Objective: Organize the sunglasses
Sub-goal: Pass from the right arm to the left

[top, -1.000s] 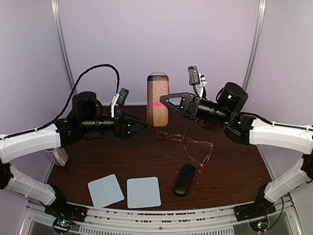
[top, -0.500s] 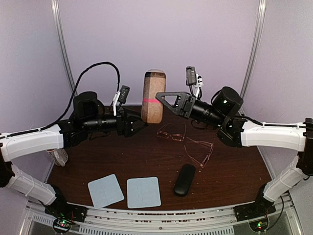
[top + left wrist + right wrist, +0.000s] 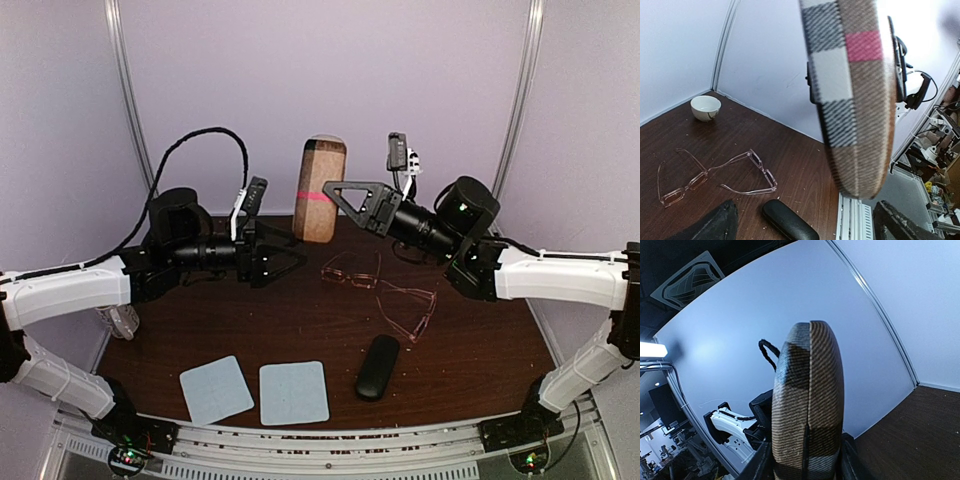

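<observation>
Sunglasses (image 3: 350, 274), two pairs, flat on table (image 3: 480, 340); right gripper (image 3: 331, 192) outstretched, clamping plaid case (image 3: 315, 215) aloft; left gripper (image 3: 292, 262) level, jaws spread, empty.

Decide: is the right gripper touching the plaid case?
Touching. The right wrist view shows the plaid case clamped between the fingers of the right gripper.

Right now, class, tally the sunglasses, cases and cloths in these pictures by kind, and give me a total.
Sunglasses: 2 (one pair, second pair)
Cases: 2 (black case, plaid case)
Blue-grey cloths: 2 (left cloth, right cloth)
Total: 6
</observation>
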